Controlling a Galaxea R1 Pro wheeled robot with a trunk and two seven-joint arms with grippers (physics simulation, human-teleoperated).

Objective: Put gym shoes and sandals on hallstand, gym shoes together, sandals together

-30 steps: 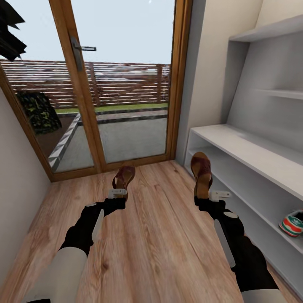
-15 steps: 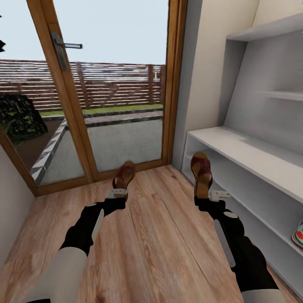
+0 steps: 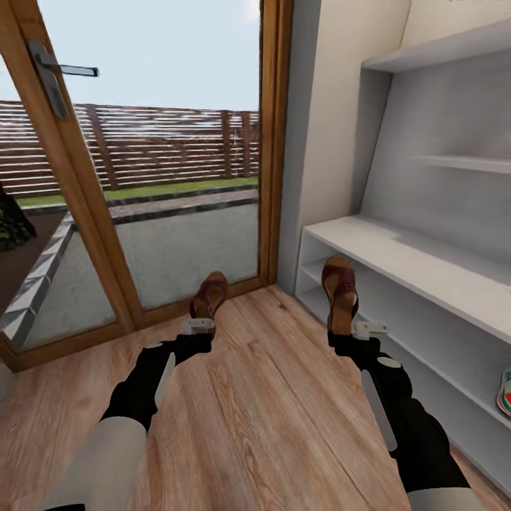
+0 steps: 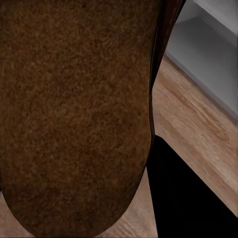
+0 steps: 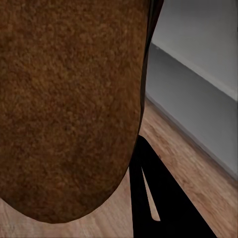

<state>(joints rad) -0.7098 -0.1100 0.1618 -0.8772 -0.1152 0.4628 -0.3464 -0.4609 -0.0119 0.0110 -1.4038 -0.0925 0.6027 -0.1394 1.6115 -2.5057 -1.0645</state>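
In the head view each arm holds a brown sandal up off the corridor floor [image 3: 262,404]. My left gripper [image 3: 201,319] is shut on the heel of one sandal [image 3: 210,292], in front of the glass door. My right gripper [image 3: 343,323] is shut on the other sandal [image 3: 340,282], which hangs just before the far end of the pale grey hallstand [image 3: 397,254]. One gym shoe [image 3: 504,392] peeks in at the right edge, lying on the hallstand's lower tier. The brown sandal soles [image 4: 74,109] [image 5: 69,99] loom close in both wrist views.
A wood-framed glass door [image 3: 142,184] with a lever handle [image 3: 53,71] closes the corridor ahead. The hallstand's back panel and upper ledges [image 3: 454,162] rise on the right. A cream wall [image 3: 333,142] stands between door and hallstand.
The whole view has swung to the right: door and handle slid left in the picture and the gym shoe slipped towards the right edge. Both arms and their sandals hold the same pose.
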